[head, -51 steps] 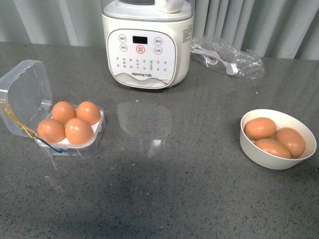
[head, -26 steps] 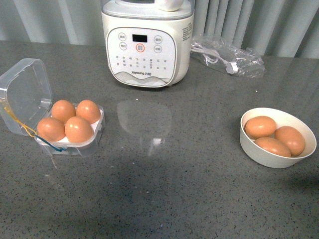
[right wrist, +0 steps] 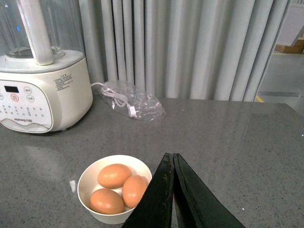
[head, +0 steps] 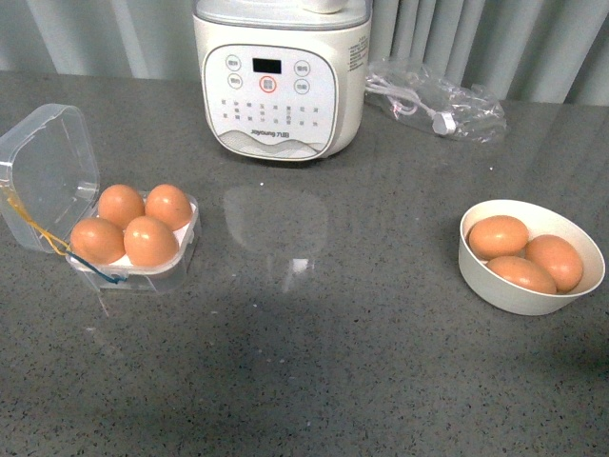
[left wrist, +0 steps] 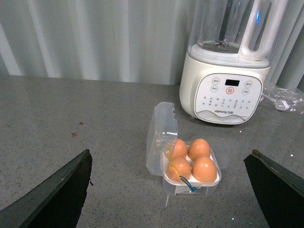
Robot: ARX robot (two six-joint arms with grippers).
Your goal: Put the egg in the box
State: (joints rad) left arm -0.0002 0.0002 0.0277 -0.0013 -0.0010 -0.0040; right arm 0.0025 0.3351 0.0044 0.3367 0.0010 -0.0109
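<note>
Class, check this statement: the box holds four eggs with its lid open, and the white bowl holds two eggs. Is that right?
Not quite. The bowl holds three eggs, not two, as the front view shows. The rest stands: the box holds four eggs with its lid open.

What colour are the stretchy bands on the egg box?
The bands on the box are yellow and blue; the front view shows them best.
</note>
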